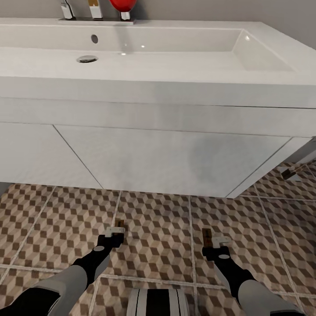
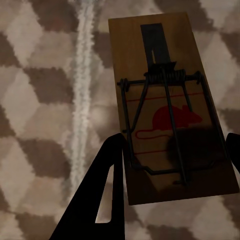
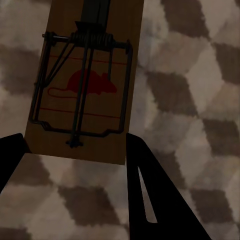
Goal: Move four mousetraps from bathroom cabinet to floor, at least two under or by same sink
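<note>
Mousetraps light, stiff, flat: left tool (image 1: pixel 115 231) pinching left mousetrap (image 2: pixel 167 105) by long edges, right tool (image 1: pixel 216 244) clamping right mousetrap (image 3: pixel 85 80) likewise, low over bathroom floor (image 1: pixel 158 228) before bathroom sink (image 1: pixel 145 83); avoid sprung wire.

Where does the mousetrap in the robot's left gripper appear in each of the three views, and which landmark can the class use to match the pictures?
Head view: the mousetrap is low and left of centre, at the left gripper, in front of the vanity.
Left wrist view: the same trap fills the centre-right, between dark fingers.
Right wrist view: not this trap; another one appears.
Shared landmark: the cube-pattern floor tiles.
</note>
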You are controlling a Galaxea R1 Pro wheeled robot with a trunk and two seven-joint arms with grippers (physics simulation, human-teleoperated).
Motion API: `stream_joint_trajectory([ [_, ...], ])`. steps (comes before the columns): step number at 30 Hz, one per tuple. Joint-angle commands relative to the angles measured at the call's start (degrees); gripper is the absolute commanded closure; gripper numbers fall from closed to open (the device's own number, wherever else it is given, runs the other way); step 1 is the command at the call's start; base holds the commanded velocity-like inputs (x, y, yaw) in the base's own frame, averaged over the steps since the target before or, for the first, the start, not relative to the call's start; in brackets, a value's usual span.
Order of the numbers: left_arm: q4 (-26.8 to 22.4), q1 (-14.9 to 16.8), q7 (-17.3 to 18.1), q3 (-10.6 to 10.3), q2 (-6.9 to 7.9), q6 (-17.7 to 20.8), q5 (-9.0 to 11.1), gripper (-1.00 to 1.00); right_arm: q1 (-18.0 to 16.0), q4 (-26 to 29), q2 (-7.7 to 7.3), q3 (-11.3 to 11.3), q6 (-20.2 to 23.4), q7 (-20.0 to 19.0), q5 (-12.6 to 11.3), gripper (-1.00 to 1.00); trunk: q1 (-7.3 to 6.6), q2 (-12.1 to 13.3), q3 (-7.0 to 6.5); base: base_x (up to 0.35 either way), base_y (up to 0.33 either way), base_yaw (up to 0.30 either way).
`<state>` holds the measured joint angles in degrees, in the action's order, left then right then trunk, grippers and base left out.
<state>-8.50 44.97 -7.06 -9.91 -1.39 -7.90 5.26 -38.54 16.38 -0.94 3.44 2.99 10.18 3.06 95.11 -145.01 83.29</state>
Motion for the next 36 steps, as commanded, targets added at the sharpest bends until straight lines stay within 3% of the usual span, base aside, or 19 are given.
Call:
stream_joint_trajectory([
  [1, 0.1, 0.0, -0.4, -0.5, 0.0, -0.2, 0.5, 1.0, 0.0, 0.1, -0.03, 0.3, 0.3, 0.2, 0.1, 1.0, -0.01, 0.0, 0.03, 0.0, 0.0, 0.0],
  [24, 0.1, 0.0, -1.1, -0.4, -1.25, 0.1, 0.9, 1.0, 0.0, 0.1, -0.03, 0.3, 0.3, 0.2, 0.1, 1.0, -0.01, 0.0, 0.03, 0.0, 0.0, 0.0],
  [32, 0.3, 0.0, -0.7, -0.4, -1.25, -0.1, 0.8, 1.0, 0.0, 0.1, -0.03, 0.3, 0.3, 0.2, 0.1, 1.0, 0.2, -0.1, 1.8, 0.0, 0.0, 0.0],
  [36, 0.3, 0.0, -0.5, -0.5, -1.17, -0.1, 0.9, 1.0, 0.0, 0.1, -0.03, 0.3, 0.3, 0.2, 0.1, 1.0, 0.2, -0.1, 1.8, 0.0, 0.0, 0.0],
])
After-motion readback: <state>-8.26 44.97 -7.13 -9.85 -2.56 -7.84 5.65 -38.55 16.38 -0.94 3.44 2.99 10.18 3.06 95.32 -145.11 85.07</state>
